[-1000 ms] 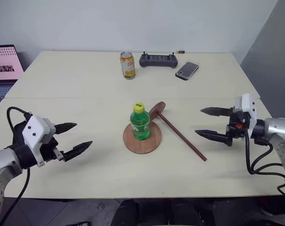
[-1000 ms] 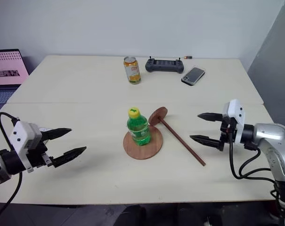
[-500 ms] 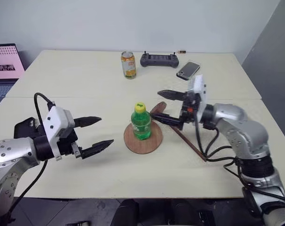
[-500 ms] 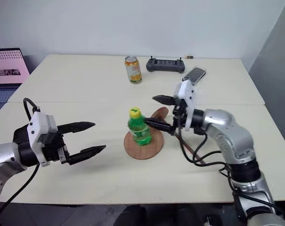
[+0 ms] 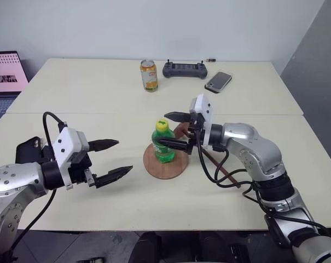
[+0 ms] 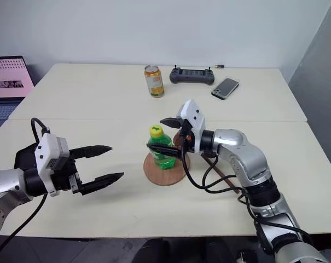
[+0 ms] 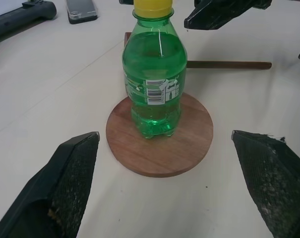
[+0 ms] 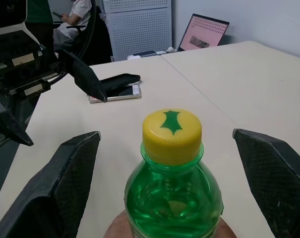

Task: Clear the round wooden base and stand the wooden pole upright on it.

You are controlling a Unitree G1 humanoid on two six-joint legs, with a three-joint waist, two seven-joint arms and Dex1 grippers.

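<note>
The round wooden base (image 5: 165, 160), a flat reddish-brown disc, lies on the pale tabletop (image 5: 99, 98), and we see a green plastic bottle with a yellow cap (image 5: 163, 141) standing upright on it. Our right gripper (image 5: 168, 131) has its two black fingers spread wide on either side of the bottle's upper part, not pressing it as far as we can tell. Just to the right of the base lies the wooden pole (image 5: 217, 166), a slim dark-brown rod flat on the table, its end disc (image 5: 181, 129) close beside the base, behind our right gripper. Our left gripper (image 5: 116, 159) hangs to the left of the base, well apart from it, fingers wide and holding nothing, pointing toward the bottle.
</note>
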